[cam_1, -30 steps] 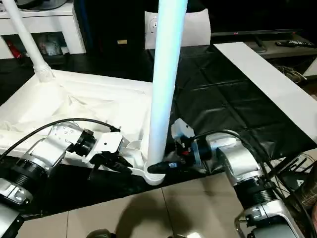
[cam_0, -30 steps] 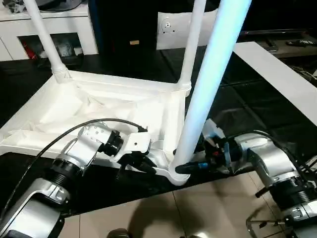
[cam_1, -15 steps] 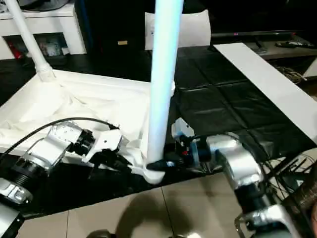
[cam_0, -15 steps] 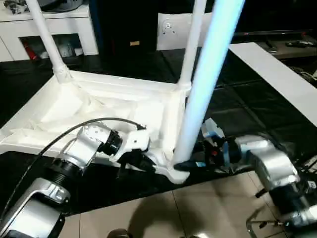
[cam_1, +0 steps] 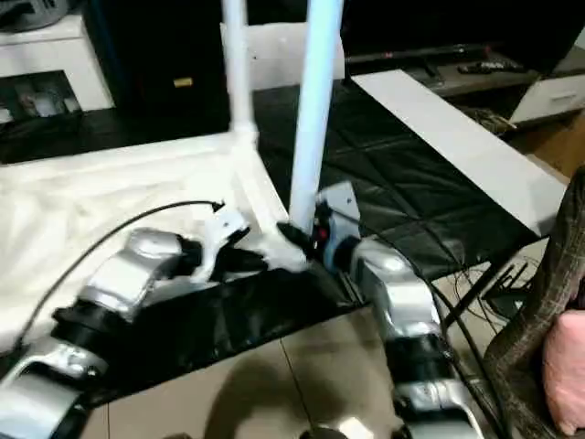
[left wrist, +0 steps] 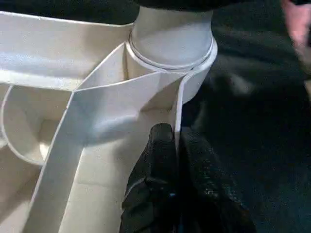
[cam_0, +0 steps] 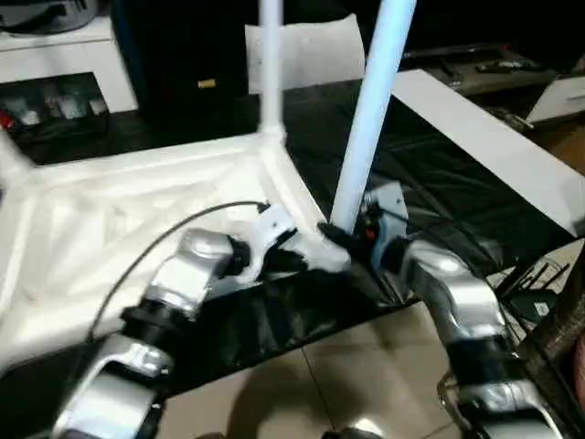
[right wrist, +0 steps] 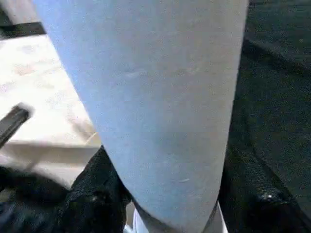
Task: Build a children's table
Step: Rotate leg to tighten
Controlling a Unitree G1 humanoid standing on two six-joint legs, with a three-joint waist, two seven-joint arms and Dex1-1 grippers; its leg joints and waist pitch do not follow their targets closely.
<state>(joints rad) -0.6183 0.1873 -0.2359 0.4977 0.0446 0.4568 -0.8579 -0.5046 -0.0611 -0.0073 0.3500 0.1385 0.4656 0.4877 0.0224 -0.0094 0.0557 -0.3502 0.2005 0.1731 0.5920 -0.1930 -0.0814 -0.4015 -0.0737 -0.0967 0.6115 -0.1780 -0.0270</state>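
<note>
Gripping a thin wall of the tabletop right by the near corner socket, the left claw has its two black fingers squeezed almost together with the white rim between them. Just beside it, the right claw is wrapped around the bottom of the near leg, one finger on each side, where the leg stands up in that socket. The tabletop lies upside down on the dark worktop. Farther back from the socket, another leg stands at the next corner.
</note>
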